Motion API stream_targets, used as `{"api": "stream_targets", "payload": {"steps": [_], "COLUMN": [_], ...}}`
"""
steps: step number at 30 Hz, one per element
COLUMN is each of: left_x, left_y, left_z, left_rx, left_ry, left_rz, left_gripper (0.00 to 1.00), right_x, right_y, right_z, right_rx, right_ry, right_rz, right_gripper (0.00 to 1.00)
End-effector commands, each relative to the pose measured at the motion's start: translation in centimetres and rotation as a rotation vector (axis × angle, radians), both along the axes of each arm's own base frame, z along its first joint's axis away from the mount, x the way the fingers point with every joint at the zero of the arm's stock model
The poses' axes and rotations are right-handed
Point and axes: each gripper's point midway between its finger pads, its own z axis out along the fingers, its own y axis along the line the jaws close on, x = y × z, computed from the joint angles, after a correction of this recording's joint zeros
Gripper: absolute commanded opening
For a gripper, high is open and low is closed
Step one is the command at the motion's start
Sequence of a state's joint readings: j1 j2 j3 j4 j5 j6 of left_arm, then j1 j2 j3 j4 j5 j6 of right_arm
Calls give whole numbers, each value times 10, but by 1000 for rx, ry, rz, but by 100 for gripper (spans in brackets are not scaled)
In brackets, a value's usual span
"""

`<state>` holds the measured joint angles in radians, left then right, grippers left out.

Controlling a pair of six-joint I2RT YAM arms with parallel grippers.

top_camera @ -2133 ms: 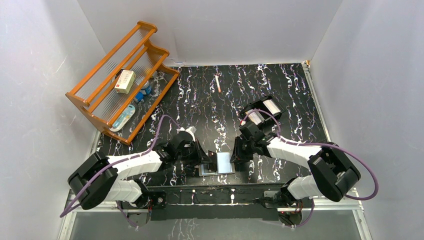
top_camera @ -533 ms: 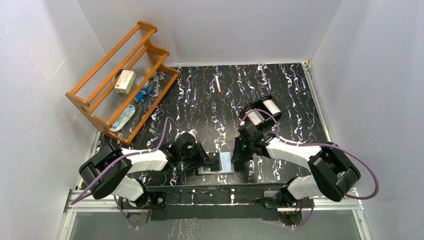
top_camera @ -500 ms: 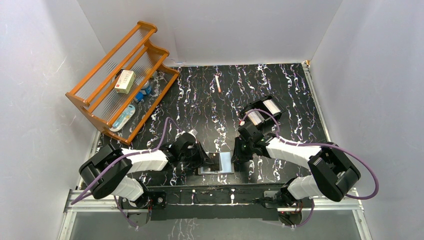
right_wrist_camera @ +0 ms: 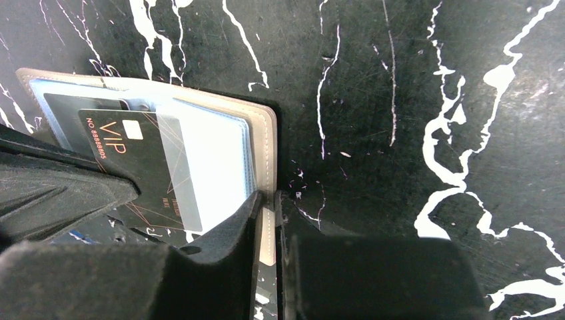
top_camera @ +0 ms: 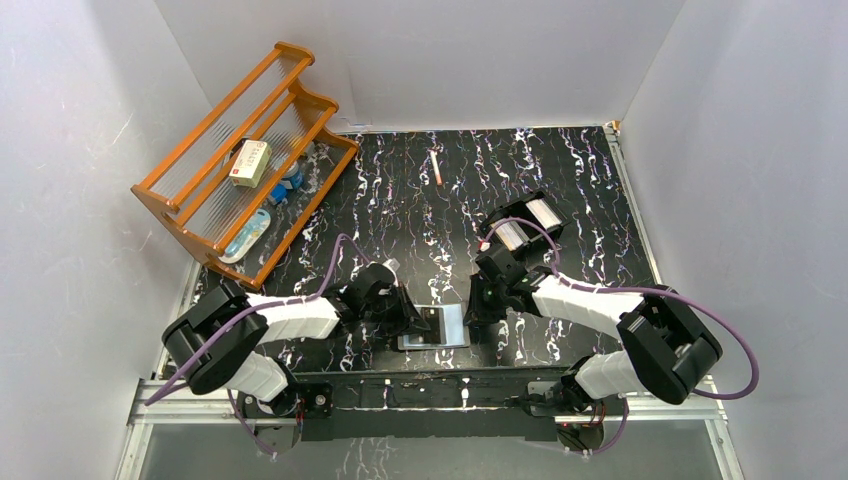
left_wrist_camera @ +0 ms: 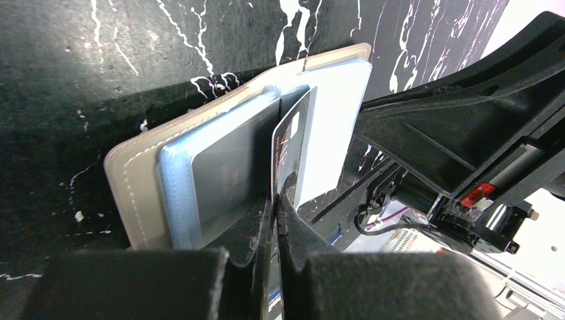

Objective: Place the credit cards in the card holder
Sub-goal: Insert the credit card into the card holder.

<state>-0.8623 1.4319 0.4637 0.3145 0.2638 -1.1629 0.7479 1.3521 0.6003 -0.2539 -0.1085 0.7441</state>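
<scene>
A: Whereabouts of the card holder (top_camera: 441, 327)?

B: Lying open on the desk (top_camera: 400, 190), close to the near edge, between the two arms. Showing silvery-blue pockets upward.

A: And the right fingers (right_wrist_camera: 285, 217)?

B: Almost closed, pinching the holder's stitched rim and pinning that side down.

A: And the left fingers (left_wrist_camera: 285, 212)?

B: Clamped tight on a black credit card (right_wrist_camera: 143, 170), gripping one end, tilting the rest up off the holder. Seemingly tucked at the far edge under a clear pocket flap; hard to say how deep.

A: Feel in the grip?

B: Probably light, stiff and slick, being thin plastic. Likely to pivot or slide in so narrow a pinch. Best taken at the trailing end, as here, leaving the leading end free to enter. As for the holder, softer and floppy by the look; likely to skate across the desk without that clamp on the rim.

A: Possible trouble?

B: Snagging on the pocket lip, bowing the card, or dragging the holder along. Worth flattening the angle before pushing further.
</scene>
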Motion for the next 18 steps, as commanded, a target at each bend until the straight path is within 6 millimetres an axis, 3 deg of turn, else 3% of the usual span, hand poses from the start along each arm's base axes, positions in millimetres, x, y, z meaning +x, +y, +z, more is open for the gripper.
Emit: {"api": "stream_targets", "payload": {"steps": [1, 6, 10, 18], "left_x": [-15, -10, -6, 12], "left_y": [3, 4, -3, 4], "left_z": [-8, -5, -1, 19], "left_rx": [51, 66, 72, 139], "left_ry": [56, 33, 17, -78], "left_rz": [-57, -50, -80, -62], "left_gripper": [0, 1, 35, 51], "right_x": [15, 16, 15, 20], "right_y": [6, 10, 10, 4], "right_z": [16, 16, 19, 45], "right_rx": [12, 24, 25, 36], "right_ry": [-67, -68, -63, -133], "right_rz": [-7, -5, -3, -25], "right_gripper": [19, 18, 18, 18]}}
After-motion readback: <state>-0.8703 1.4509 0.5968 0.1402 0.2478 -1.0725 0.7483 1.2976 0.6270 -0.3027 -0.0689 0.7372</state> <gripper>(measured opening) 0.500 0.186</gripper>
